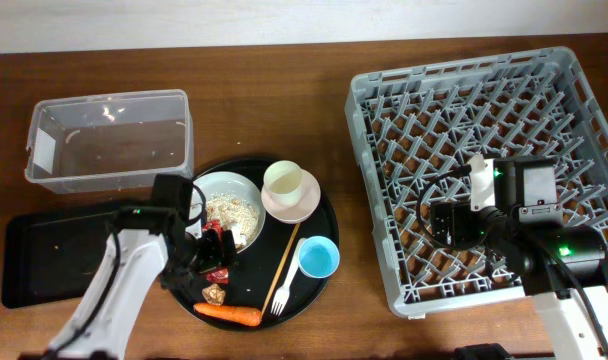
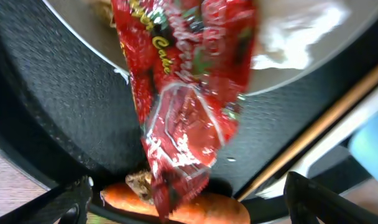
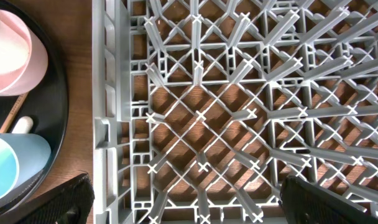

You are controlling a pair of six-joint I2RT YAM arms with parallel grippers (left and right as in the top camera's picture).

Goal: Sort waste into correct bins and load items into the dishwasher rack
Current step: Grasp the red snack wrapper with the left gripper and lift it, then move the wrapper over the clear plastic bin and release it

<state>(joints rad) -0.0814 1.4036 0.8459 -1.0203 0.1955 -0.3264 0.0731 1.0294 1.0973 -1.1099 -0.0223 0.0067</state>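
Note:
My left gripper [image 1: 196, 258] is open over the round black tray [image 1: 319, 215], its fingers wide apart [image 2: 189, 208]. The red snack wrapper [image 2: 189, 93] lies between them, draped from the pale green bowl [image 1: 234, 190] down to the tray. Below it are the orange carrot [image 2: 176, 210] and the small brown lump [image 2: 139, 182]. Rice scraps [image 1: 234, 212] and something white [image 2: 288, 37] sit in the bowl. The cream cup [image 1: 284, 180] stands in the pink bowl [image 1: 302, 205]. The blue cup [image 1: 318, 257], chopsticks [image 1: 285, 258] and white fork [image 1: 282, 292] lie on the tray. My right gripper [image 3: 189, 199] is open and empty over the grey dishwasher rack [image 1: 384, 90].
The clear tub [image 1: 109, 140] stands at the back left. The shallow black rectangular tray [image 1: 44, 255] lies in front of it, beside my left arm. The right wrist view shows the rack's left wall [image 3: 105, 93], the pink bowl [image 3: 9, 56] and the blue cup [image 3: 15, 168].

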